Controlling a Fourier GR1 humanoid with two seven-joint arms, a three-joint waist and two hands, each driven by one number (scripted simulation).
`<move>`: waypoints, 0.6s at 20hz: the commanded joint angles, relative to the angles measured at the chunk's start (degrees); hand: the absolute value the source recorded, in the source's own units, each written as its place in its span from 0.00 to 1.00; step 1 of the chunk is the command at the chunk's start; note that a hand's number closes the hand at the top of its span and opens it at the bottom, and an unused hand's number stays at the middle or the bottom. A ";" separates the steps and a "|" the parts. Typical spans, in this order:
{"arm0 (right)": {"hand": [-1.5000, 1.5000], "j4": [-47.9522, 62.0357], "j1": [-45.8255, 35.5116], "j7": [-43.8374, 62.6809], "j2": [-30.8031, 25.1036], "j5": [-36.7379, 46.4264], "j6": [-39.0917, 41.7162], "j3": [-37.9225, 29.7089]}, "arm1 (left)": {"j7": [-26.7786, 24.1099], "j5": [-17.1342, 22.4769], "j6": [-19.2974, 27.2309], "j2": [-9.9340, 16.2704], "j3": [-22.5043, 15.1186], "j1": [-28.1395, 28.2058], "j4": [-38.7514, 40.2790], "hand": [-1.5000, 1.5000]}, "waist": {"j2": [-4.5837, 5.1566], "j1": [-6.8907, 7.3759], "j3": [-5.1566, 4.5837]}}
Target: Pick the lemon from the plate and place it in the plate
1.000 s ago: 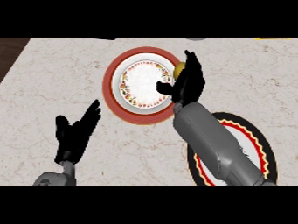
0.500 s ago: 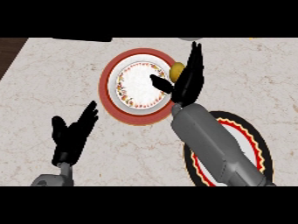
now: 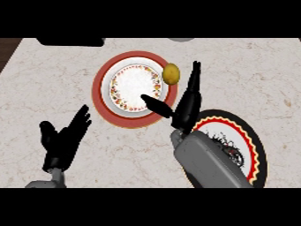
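While my right hand (image 3: 184, 105) stretches open and empty, fingers straight toward twelve o'clock, the lemon (image 3: 172, 73) sits on the red-rimmed plate (image 3: 104, 88) at its two o'clock edge, just beside my fingertips. My left hand (image 3: 62, 141) rests open at seven o'clock.

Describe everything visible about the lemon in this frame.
The lemon is a small, dull yellow-brown oval with a matte, slightly mottled skin, whole and uncut. It lies on the right-hand rim of the red-bordered plate, over the red band beside the white centre. The right robot hand is close beside it, fingers straight and thumb spread, not closed round it; whether a fingertip touches it cannot be told.
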 commanded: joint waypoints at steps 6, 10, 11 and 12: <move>0.00 -12.69 18.79 -13.13 -1.97 -4.60 7.95 7.33 | 0.62 -0.78 1.45 -1.00 0.22 0.64 0.40 0.50 | -0.62 -2.16 -0.29; 0.00 -10.06 17.97 -7.89 -0.12 1.72 9.27 7.49 | -0.09 0.24 -1.12 1.06 1.84 2.10 1.10 0.50 | -0.61 -1.89 -0.32; 0.00 -14.14 22.14 -8.46 -2.91 0.88 10.73 8.44 | -0.65 -0.23 0.28 0.07 2.58 -1.57 4.91 0.50 | -0.60 -2.21 -0.32; 0.00 -16.18 26.02 -11.69 -4.03 0.95 9.82 9.75 | 1.69 -0.47 1.13 -0.69 1.29 -0.23 1.04 0.50 | -0.63 -2.15 -0.30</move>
